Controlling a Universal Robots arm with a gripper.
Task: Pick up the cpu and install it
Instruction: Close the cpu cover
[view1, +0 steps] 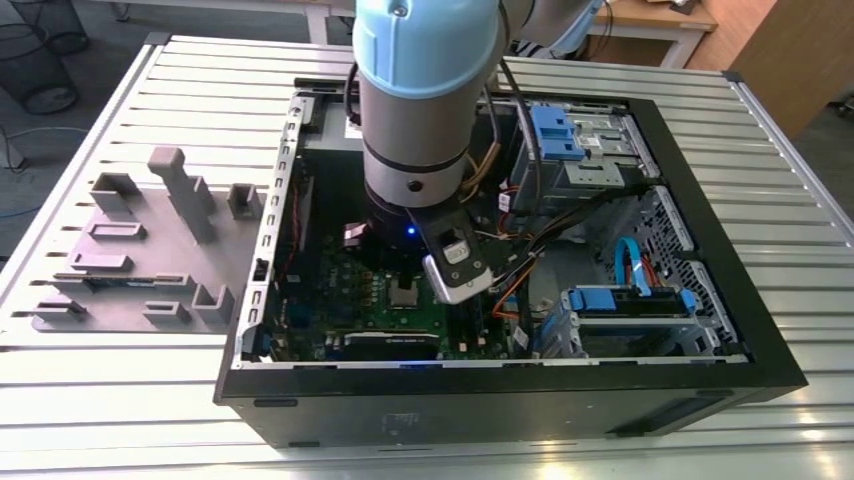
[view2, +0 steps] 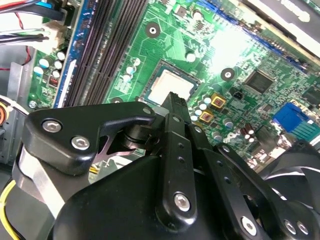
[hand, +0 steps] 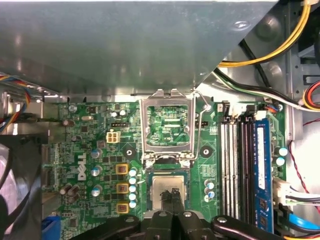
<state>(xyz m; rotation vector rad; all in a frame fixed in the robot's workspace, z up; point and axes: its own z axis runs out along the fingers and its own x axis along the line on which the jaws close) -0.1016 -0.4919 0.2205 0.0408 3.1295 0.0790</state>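
The cpu (hand: 161, 184) is a small square chip with a silvery top, lying flat in its socket on the green motherboard (hand: 90, 145). It also shows in the second wrist view as the cpu (view2: 167, 86) and in the exterior view as the cpu (view1: 404, 293). My gripper (hand: 171, 194) hangs right over the chip's middle with its black fingertips pressed together and nothing between them. In the second wrist view the gripper (view2: 175, 98) tip sits at the chip's edge. The hinged metal socket frame (hand: 167, 96) stands flipped open beside the socket.
Black memory slots (hand: 235, 165) run along one side of the socket. Yellow and black cables (hand: 280, 45) cross a corner of the case. A large grey metal surface (hand: 125, 45) lies beyond the frame. Outside the case (view1: 747, 330), a grey fixture plate (view1: 147, 250) rests on the slatted table.
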